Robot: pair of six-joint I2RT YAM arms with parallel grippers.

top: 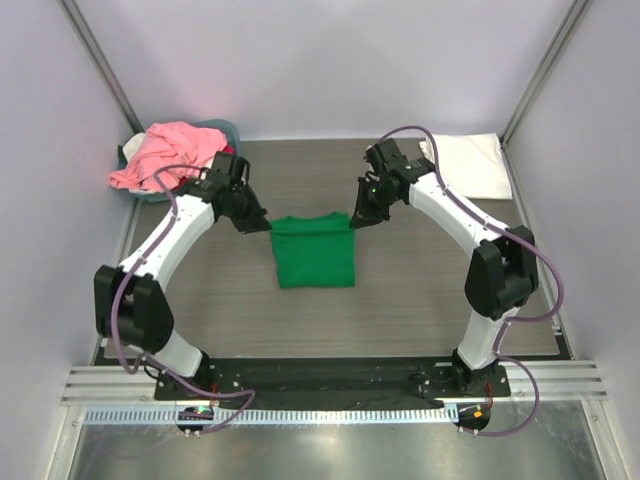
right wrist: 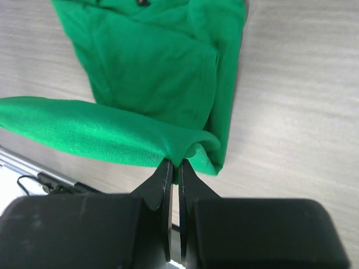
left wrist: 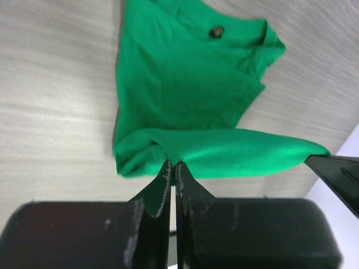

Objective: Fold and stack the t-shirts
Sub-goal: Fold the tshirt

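A bright green t-shirt point(top: 314, 252) lies partly folded in the middle of the table. My left gripper point(top: 262, 224) is shut on its left hem corner and my right gripper point(top: 356, 219) is shut on its right hem corner. Both hold that hem edge lifted well above the table. In the left wrist view the green cloth point(left wrist: 185, 101) is pinched at my gripper point(left wrist: 173, 166). In the right wrist view the cloth point(right wrist: 157, 78) is pinched at my gripper point(right wrist: 174, 163). Pink and red shirts point(top: 165, 155) are heaped at the back left. A folded white shirt point(top: 470, 162) lies at the back right.
The round blue-grey basket point(top: 228, 130) stands at the back left corner under the pink heap. Grey walls close in the table on the left, back and right. A metal rail point(top: 330, 380) carries the arm bases at the near edge.
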